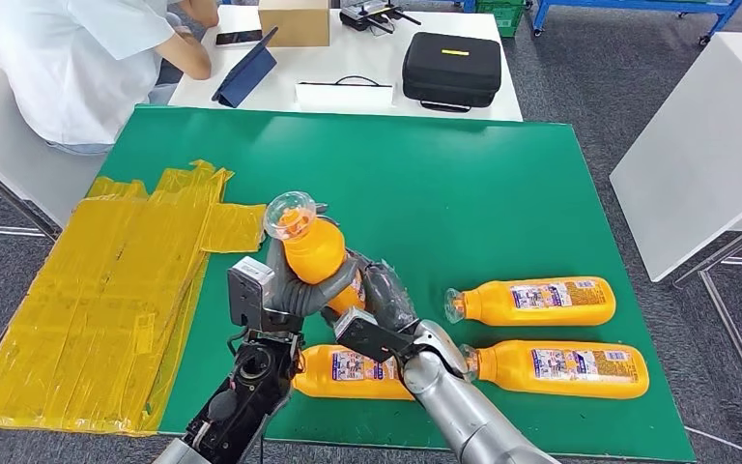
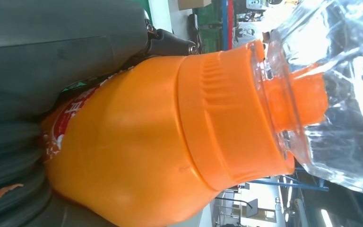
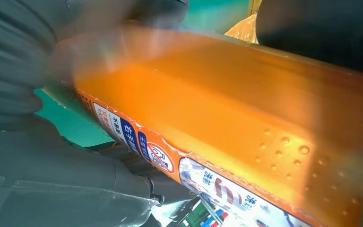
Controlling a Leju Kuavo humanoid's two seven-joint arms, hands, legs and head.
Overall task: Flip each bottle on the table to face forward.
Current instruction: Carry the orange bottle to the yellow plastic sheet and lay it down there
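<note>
Yellow tape [image 1: 106, 309] in crinkled sheets covers the left part of the green tabletop [image 1: 464, 184], running from near its front-left corner back toward the middle of the left edge. Just right of the tape, near the front edge, the left hand [image 1: 295, 290] wraps its grey fingers around the body of the raised bottle [image 1: 314, 253], an orange one tilted up off the tabletop with its clear domed cap [image 1: 290, 215] pointing back and to the left; in the left wrist view the same bottle [image 2: 137, 146] fills the frame with its clear cap [image 2: 331, 94] at one end. The right hand [image 1: 382, 300] closes on the lower part of that same bottle from the right, and in the right wrist view its dark fingers [image 3: 52, 161] lie against the labelled orange side [image 3: 227, 118]. Beneath both hands the front-left bottle [image 1: 348, 372] lies flat close to the front edge, label up. Further right, the back-right bottle [image 1: 536, 301] lies on its side with its cap pointing left, and the front-right bottle [image 1: 556, 368] lies just in front of it, parallel, nearer the front-right corner. Beyond the tabletop's far edge a person in a white shirt [image 1: 77, 68] sits at a white table [image 1: 348, 68].
</note>
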